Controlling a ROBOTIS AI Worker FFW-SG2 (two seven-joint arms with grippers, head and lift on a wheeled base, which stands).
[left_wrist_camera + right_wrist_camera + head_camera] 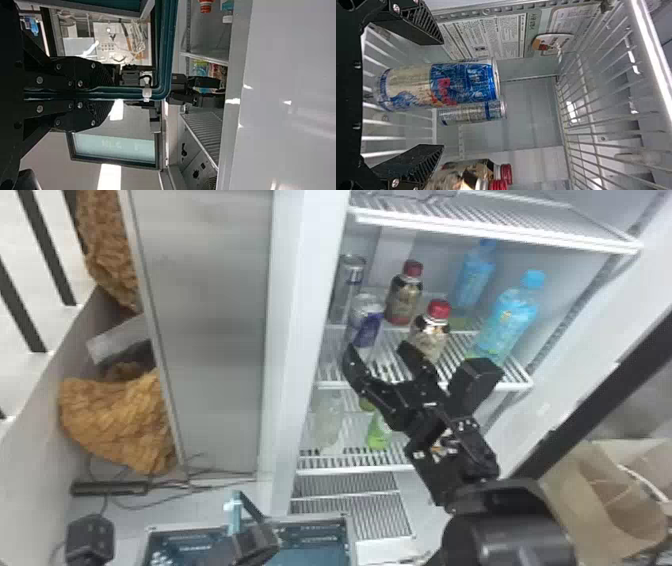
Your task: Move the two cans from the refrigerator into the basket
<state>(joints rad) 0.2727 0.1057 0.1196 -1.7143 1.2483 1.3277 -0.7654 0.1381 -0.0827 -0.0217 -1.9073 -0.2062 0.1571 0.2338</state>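
Right gripper (378,349) is at the middle shelf (325,384) of the refrigerator (307,290), jaws wide, nothing between the fingertips in the head view. Front can (367,321), blue and silver, stands upright on that shelf just beyond the tips; right wrist view has its side facing the gap between the fingers, nearer one finger. Rear can (348,280), silver, stands behind it, same shelf. Two red-capped bottles (432,332) and two blue-capped bottles (510,320) are beside the cans. Green bottle (378,432) on the shelf below. Basket (172,529) is low, in front of the refrigerator. Left gripper (250,542) is at the basket, jaws narrow, clamped on its teal handle (168,43).
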